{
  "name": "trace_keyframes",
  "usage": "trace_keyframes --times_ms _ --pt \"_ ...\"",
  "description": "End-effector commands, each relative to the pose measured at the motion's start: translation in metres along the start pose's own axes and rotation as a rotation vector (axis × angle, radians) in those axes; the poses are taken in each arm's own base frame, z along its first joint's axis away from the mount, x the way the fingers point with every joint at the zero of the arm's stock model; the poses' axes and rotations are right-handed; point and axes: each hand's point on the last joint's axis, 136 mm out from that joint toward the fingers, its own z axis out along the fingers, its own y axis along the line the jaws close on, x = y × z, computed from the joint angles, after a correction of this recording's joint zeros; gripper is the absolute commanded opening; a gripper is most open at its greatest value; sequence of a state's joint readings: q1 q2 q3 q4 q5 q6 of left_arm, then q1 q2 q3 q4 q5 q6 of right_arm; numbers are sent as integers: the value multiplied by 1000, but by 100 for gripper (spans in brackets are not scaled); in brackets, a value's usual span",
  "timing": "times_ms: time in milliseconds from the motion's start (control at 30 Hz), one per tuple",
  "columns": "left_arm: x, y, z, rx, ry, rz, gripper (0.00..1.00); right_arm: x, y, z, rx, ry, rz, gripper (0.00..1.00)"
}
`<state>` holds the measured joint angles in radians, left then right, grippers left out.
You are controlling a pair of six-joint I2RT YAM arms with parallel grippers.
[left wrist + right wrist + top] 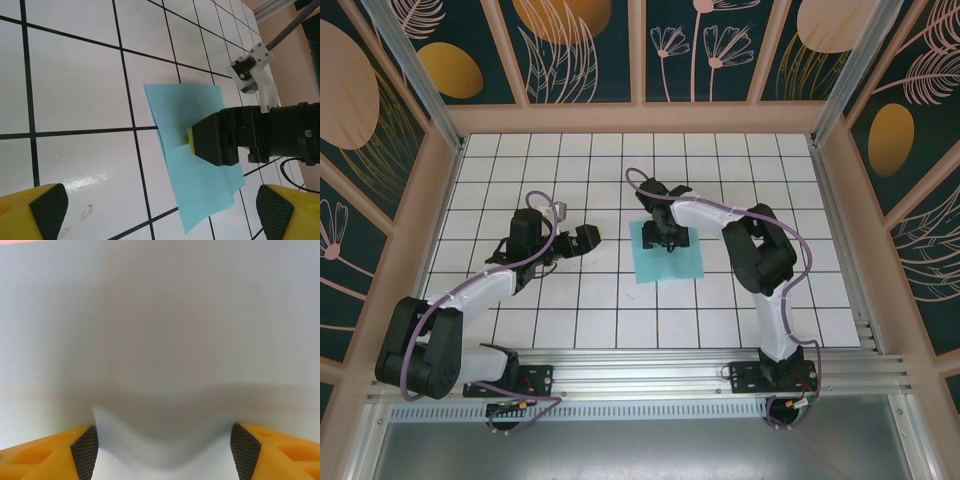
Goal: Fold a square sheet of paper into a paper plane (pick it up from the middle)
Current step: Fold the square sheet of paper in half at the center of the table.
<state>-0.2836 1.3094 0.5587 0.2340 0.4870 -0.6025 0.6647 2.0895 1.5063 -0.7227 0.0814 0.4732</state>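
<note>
Nearest us, over the white gridded table [620, 325], the left gripper [586, 238] sits left of the square sheet of paper [667, 262] and apart from it. From its own wrist we see its yellow fingers [30, 212] at the two lower corners of the view. They are spread wide and grip nothing, and the light cyan sheet [182, 107] lies on the tiles ahead of them.

The sheet rests around the middle of the table, slightly skewed to the grid lines. The right gripper [668, 240] reaches onto it from the right, its tips planted around the sheet's middle. From the left wrist we see its black body and one yellow fingertip [190, 137] touching the paper.

In the right wrist view the two dark pads [86, 452] stand well apart, pressed down on the sheet. The paper between them rises in a soft hump that spans the gap from pad to pad, not squeezed into a fold.
</note>
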Motion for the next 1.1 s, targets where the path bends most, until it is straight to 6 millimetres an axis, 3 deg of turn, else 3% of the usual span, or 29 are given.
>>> trace_keyframes --times_ms 0,133,367,433,633,767,867,933,1067 --pt "-8 -9 1 21 -10 23 99 6 -4 3 13 33 6 67" --pt "-9 -10 1 22 -12 21 99 2 -1 -3 0 18 21 64" --pt "-11 -7 0 4 -26 14 99 -13 4 -32 -39 -50 44 41" --pt "-13 -6 -1 -3 -36 8 99 -15 6 -41 -61 -64 53 41" --pt "-21 -4 -3 -23 -75 -15 99 -26 37 -85 -284 -148 83 39" --pt "-27 -8 -6 -16 -99 -23 99 -33 67 -123 -543 -191 104 39" --pt "-31 -14 -9 -3 -114 -23 99 -35 76 -139 -699 -207 139 40" --pt "-34 -18 -11 9 -123 -20 99 -36 75 -137 -769 -193 182 39" --pt "-32 -24 -11 43 -109 -11 99 -25 60 -105 -772 -145 269 40"
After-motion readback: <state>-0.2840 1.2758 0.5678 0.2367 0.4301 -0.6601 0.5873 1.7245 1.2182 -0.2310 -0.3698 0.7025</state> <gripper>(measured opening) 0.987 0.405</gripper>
